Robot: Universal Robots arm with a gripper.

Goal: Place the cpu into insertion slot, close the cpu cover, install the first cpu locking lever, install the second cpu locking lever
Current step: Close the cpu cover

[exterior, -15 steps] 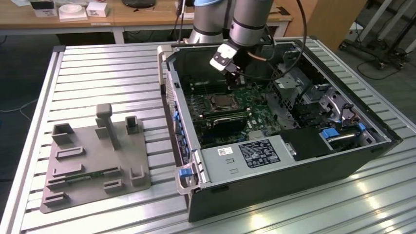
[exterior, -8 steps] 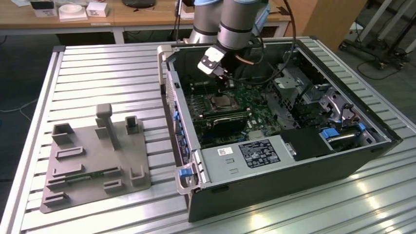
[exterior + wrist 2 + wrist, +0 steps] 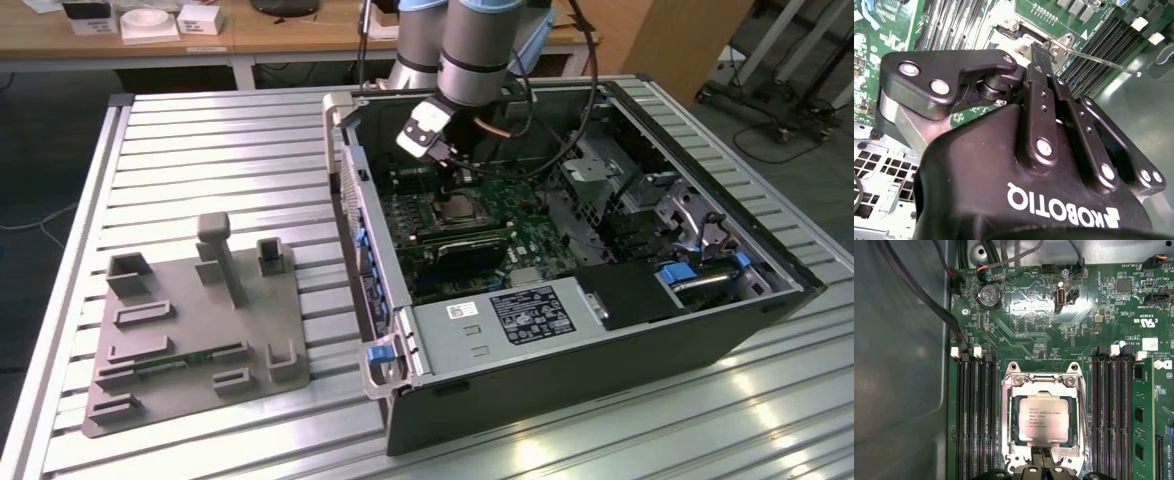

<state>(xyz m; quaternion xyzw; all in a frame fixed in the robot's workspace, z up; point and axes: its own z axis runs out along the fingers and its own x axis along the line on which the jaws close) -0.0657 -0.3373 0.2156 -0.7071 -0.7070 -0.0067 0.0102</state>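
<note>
**Chip seated, cover down, gripper at the socket's edge**

Your arm reaches down into the open computer case [image 3: 574, 370], which sits on the slatted metal table [image 3: 214, 150]. A grey plastic fixture [image 3: 187, 330] lies on the table toward the exterior view's left, well apart from the case.

In the first wrist view you see the chip [image 3: 1045, 417] lying flat in the socket [image 3: 1015, 440] on the green circuit board [image 3: 1029, 325]. The metal cover [image 3: 1007, 415] is folded down around it, and the chip's silvery top shows through the cover's window. Memory slots [image 3: 976, 415] run along both sides of the socket, and a round coin battery [image 3: 990, 296] sits farther up the board.

Your gripper [image 3: 1042, 466] is at the socket's edge, just beside the cover. In the second wrist view its fingers [image 3: 1036, 75] look pressed together. Nothing is pinched between them. Right beside the tip, a thin wire lever [image 3: 1099, 60] slants away from the socket's corner over the memory slots, its free end well apart from the cover.
</note>
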